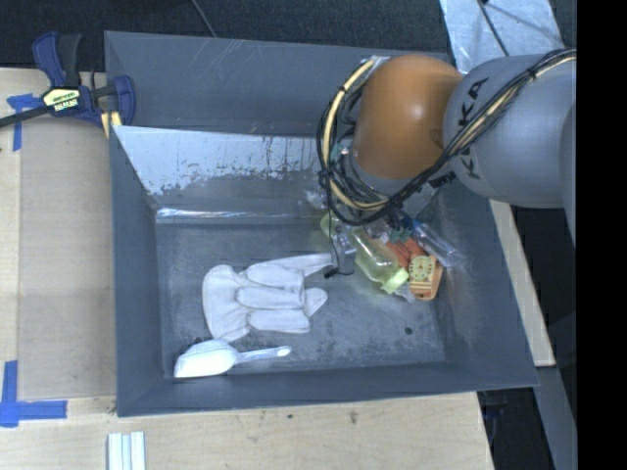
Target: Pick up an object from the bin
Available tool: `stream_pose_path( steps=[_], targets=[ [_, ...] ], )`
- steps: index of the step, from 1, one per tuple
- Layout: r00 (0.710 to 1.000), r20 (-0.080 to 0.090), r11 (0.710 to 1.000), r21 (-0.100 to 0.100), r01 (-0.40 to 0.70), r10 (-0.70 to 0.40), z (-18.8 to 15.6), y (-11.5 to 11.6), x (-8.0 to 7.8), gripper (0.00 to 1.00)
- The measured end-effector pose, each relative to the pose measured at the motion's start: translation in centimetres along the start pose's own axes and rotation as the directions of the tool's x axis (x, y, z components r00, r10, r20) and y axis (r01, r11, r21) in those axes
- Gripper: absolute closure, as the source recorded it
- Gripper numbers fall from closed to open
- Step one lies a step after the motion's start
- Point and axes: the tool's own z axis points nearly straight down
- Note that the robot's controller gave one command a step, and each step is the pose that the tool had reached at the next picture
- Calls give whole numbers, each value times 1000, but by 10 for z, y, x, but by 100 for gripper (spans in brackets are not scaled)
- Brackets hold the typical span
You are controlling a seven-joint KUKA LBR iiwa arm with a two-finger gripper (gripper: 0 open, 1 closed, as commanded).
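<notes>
My gripper (343, 255) reaches down in the middle of the bin, just under the orange wrist cover. Its dark fingertip stands at the right end of a white glove (260, 297) that lies flat on the bin floor. Right of the gripper lies a yellow-green clear plastic piece (375, 262), partly hidden by the arm. Beside that sits a small orange block (425, 276).
A white plastic spoon (220, 358) lies near the front left corner of the bin, bowl to the left. The arm and its cables cover the back right part of the bin.
</notes>
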Motion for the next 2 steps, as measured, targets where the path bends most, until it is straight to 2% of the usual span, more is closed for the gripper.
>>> stream_pose_path(
  steps=[1, 2],
  targets=[
    [988, 5, 988, -1, 153, -153, 25, 9, -1, 0],
    [984, 4, 984, -1, 178, -178, 49, 4, 7, 100]
  ],
)
